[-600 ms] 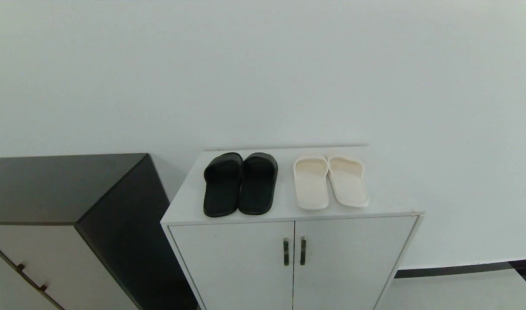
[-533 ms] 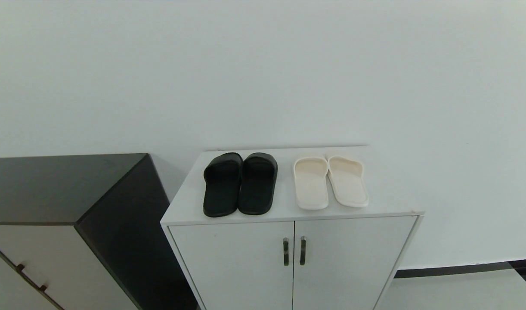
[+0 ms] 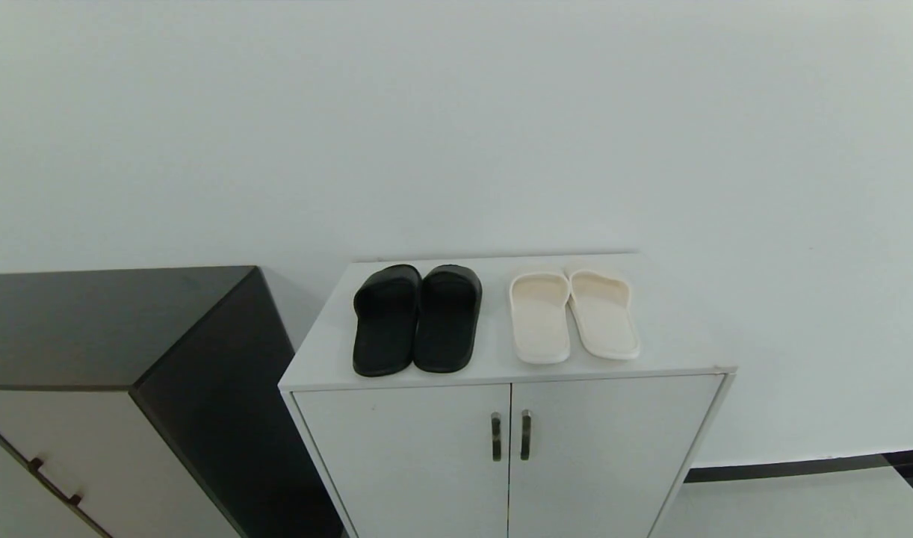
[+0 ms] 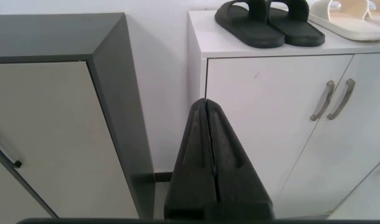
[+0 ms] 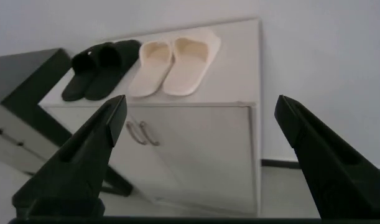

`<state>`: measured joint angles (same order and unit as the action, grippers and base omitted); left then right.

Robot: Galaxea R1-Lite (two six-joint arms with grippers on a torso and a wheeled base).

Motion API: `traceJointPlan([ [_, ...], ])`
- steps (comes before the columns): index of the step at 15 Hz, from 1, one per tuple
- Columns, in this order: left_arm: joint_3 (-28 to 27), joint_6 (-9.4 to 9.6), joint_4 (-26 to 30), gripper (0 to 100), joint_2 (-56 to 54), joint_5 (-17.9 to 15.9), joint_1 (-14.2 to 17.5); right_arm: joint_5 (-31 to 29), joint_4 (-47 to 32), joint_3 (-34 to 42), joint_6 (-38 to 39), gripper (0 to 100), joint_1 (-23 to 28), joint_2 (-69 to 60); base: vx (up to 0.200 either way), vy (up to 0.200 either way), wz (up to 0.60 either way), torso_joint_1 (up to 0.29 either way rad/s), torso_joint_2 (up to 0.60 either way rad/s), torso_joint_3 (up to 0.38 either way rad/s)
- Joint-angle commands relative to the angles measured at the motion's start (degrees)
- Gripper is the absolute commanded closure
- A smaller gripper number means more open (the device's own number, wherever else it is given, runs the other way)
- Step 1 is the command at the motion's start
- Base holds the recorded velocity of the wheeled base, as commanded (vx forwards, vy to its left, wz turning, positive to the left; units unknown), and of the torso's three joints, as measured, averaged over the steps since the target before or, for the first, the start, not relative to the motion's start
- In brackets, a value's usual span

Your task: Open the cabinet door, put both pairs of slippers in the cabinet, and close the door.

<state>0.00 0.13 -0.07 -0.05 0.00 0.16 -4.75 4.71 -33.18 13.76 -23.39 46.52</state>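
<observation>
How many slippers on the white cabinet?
4, all on the white cabinet top: left black rubber slipper, right black slipper, left cream slipper, right cream slipper, in a row. None seem hidden.

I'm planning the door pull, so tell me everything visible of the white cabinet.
The white cabinet stands against the wall, a gap apart from the dark cabinet. It has smooth matte white panels and a flat top. Its two doors are shut and meet mid-front, with dark vertical bar handles beside the seam. On top lie black slippers and cream slippers.

My head camera crops the white cabinet (image 3: 397, 456) below its handles (image 3: 496, 437); the dark cabinet (image 3: 113, 321) beside it runs off-frame too.
</observation>
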Motion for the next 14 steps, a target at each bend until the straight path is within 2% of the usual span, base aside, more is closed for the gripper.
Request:
traceJointPlan([
  [1,0.0,-0.05,-0.01,100,0.05,0.0,0.02,-18.1,1.53,-14.81,5.92,0,-19.5,27.13,0.0,0.0,0.0,0.0,0.0,0.0],
  [3,0.0,-0.05,-0.01,100,0.05,0.0,0.02,-23.19,4.44,-22.01,5.57,0,-20.64,37.59,0.0,0.0,0.0,0.0,0.0,0.0],
  [5,0.0,-0.05,-0.01,100,0.05,0.0,0.02,-24.95,8.57,-25.09,4.43,0,-20.64,43.83,0.0,0.0,0.0,0.0,0.0,0.0],
  [6,0.0,-0.22,-0.01,100,0.05,0.0,0.02,-26.27,14.02,-27.11,1.88,0,-20.55,50.51,0.0,0.0,0.0,0.0,0.0,0.0],
  [9,0.0,-0.4,-0.01,100,0.05,0.0,0.02,-28.2,23.51,-30.01,-1.81,0,-18.88,61.15,0.0,0.0,0.0,0.0,0.0,0.0],
  [14,0.0,-0.4,-0.01,100,0.05,-0.09,0.02,-28.12,24.91,-38.18,-4.8,0,-15.1,70.55,0.0,0.0,0.0,0.0,0.0,0.0],
])
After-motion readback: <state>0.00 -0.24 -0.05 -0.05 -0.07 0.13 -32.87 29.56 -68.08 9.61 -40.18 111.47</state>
